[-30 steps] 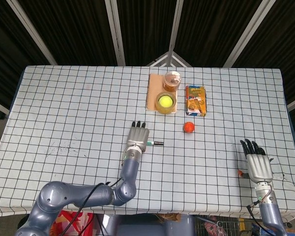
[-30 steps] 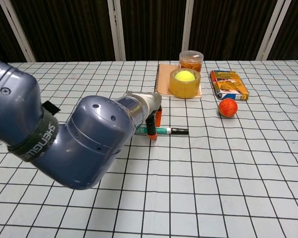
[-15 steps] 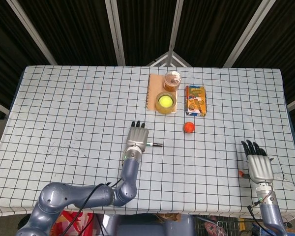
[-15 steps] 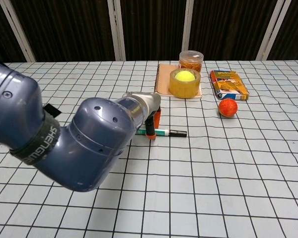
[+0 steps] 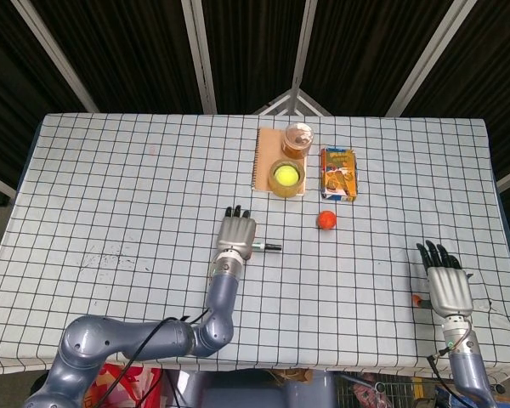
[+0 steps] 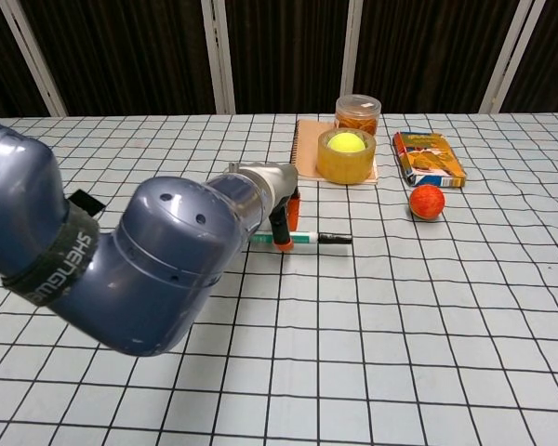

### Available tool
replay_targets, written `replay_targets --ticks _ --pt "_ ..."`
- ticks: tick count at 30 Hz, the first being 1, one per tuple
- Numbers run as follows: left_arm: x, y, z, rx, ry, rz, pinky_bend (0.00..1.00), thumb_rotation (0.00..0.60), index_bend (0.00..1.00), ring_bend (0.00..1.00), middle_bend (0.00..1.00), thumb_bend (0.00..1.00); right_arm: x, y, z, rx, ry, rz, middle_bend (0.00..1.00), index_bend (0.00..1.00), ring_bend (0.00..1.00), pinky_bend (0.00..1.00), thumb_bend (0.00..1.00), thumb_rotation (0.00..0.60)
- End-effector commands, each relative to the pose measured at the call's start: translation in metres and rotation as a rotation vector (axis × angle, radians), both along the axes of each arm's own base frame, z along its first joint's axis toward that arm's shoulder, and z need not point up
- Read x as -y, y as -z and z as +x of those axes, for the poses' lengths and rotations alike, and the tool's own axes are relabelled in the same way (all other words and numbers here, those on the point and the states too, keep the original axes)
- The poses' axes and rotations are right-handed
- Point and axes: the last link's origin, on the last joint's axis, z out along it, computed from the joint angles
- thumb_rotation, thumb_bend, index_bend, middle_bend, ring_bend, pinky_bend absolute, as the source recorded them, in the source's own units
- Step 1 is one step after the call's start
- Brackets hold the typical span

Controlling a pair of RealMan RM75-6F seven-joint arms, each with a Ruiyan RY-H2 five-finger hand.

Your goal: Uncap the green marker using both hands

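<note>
The green marker (image 6: 309, 239) lies crosswise near the table's middle, its dark tip pointing right; in the head view the marker (image 5: 269, 247) sticks out to the right of my left hand. My left hand (image 5: 237, 235) sits over the marker's left part, and in the chest view its orange-tipped fingers (image 6: 284, 230) curl down around the barrel and hold it. The covered end is hidden by the hand and forearm. My right hand (image 5: 446, 287) rests at the table's front right with fingers straight and apart, holding nothing, far from the marker.
Behind the marker stand a tape roll (image 5: 286, 177) with a yellow-green ball inside, a jar (image 5: 297, 138) and a notebook (image 5: 261, 158). A colourful box (image 5: 338, 173) and an orange ball (image 5: 325, 220) lie to the right. My left forearm (image 6: 158, 269) fills the chest view's left.
My left hand has closed more over the marker and risen slightly, carrying the marker with it. The right hand has stayed put.
</note>
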Motion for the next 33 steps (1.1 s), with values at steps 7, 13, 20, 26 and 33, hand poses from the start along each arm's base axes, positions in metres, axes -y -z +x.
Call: replay_targets --ticks 7,13,20,26,33 --pt "-0.004 -0.025 0.012 0.038 0.024 0.062 0.00 0.600 0.59 0.00 0.16 0.48 0.010 -0.004 0.022 0.038 -0.046 -0.006 0.07 0.16 0.05 0.18 0.17 0.600" --pt "-0.004 -0.044 0.028 0.036 0.048 0.091 0.00 0.600 0.60 0.00 0.17 0.48 0.027 -0.013 0.060 0.154 -0.115 -0.026 0.07 0.21 0.05 0.18 0.17 0.600" --pt "0.001 -0.057 0.047 0.024 0.073 0.100 0.00 0.600 0.60 0.00 0.17 0.48 0.057 -0.020 0.118 0.312 -0.193 -0.010 0.07 0.24 0.05 0.18 0.17 0.600" --pt "0.005 -0.064 0.060 0.016 0.076 0.097 0.00 0.600 0.60 0.00 0.17 0.48 0.076 -0.021 0.160 0.373 -0.242 0.016 0.07 0.27 0.06 0.18 0.17 0.600" --pt "0.006 -0.059 0.066 0.039 0.068 0.084 0.00 0.600 0.60 0.00 0.17 0.48 0.083 -0.012 0.189 0.454 -0.257 0.050 0.07 0.31 0.06 0.18 0.17 0.600"
